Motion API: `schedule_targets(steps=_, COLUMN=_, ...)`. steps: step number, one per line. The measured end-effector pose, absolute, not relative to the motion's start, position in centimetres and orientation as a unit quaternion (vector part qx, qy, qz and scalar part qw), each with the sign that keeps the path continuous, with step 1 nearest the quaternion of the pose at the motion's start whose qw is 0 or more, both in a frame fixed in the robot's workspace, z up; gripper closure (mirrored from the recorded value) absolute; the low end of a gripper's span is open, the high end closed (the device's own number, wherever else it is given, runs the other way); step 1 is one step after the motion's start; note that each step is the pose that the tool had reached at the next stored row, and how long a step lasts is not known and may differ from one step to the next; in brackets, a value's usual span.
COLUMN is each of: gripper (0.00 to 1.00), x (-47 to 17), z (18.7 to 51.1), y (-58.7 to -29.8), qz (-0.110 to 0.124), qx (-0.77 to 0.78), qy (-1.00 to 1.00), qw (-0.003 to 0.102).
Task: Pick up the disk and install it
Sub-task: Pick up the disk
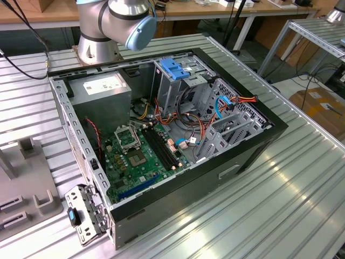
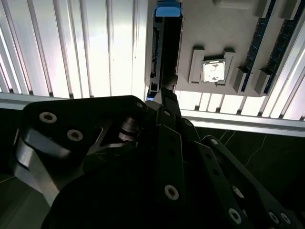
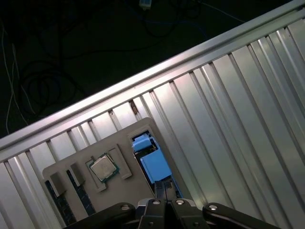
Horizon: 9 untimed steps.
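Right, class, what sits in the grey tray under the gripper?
In the first wrist view the grey tray holds a processor chip, memory sticks and the disk, standing on edge. The gripper covers one end of the disk.

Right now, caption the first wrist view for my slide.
Gripper over the blue-railed disk, slotted in a grey tray beside a chip.

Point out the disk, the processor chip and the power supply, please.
disk (image 3: 153,165): first wrist view, on its blue carrier rail.
processor chip (image 3: 103,168): first wrist view, centre of its metal lid.
power supply (image 1: 105,108): exterior view, on its grey side below the sticker.
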<state>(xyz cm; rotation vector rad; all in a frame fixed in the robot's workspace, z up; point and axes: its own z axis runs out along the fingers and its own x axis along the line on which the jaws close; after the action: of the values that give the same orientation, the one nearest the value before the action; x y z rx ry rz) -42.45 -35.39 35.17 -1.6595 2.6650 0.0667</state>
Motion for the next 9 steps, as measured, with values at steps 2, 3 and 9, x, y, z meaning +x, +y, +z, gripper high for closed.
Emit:
schedule_targets(steps=2, gripper=0.89, x=-42.33, z=35.18, y=-35.39, qz=0.021, qx=-0.529, qy=0.849, qw=0.001)
schedule_targets(steps=3, gripper=0.89, x=-42.13, z=35.17, y=-35.39, qz=0.021, qx=-0.531, qy=0.847, qw=0.001)
schedule_targets(steps=9, gripper=0.89, x=-41.76, z=35.05, y=-35.39, qz=0.021, qx=-0.571, qy=0.821, qw=0.0)
